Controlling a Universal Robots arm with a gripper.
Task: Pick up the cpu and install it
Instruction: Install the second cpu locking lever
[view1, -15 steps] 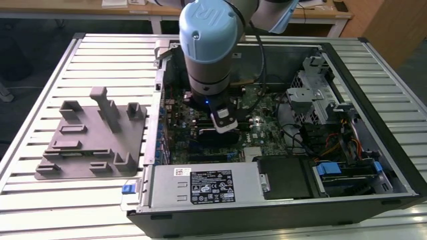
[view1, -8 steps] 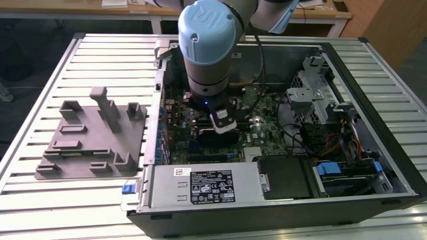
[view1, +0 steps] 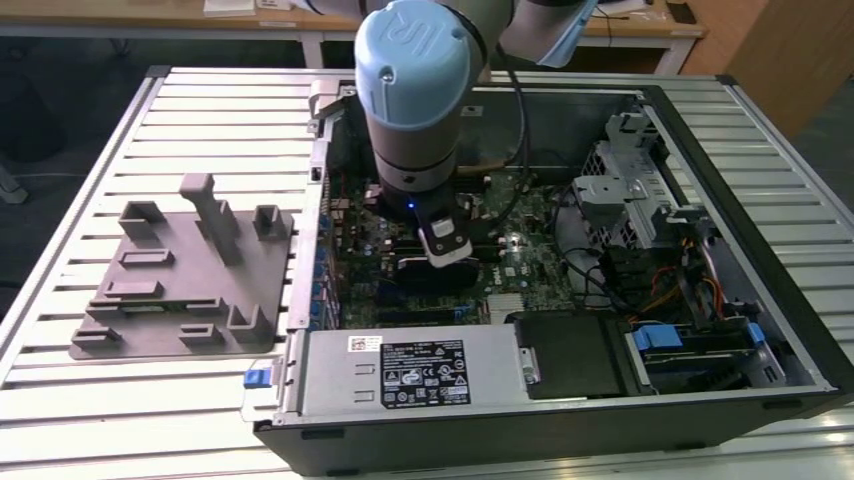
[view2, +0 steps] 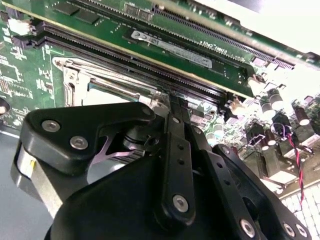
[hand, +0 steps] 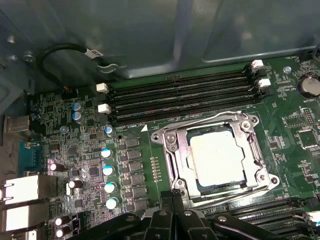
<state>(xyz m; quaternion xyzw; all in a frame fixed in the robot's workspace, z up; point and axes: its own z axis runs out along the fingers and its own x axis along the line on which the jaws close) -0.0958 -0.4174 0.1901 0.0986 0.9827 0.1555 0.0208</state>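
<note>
First wrist view | cpu (hand: 218, 156) seated in socket (hand: 170, 141) | claw (hand: 176, 212) beside

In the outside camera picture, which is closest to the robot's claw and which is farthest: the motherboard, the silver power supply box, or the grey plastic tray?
1. The motherboard: right beneath the claw, inside the case.
2. The silver power supply box: at the case's near edge.
3. The grey plastic tray: outside the case, on the table at the exterior view's left.
</note>
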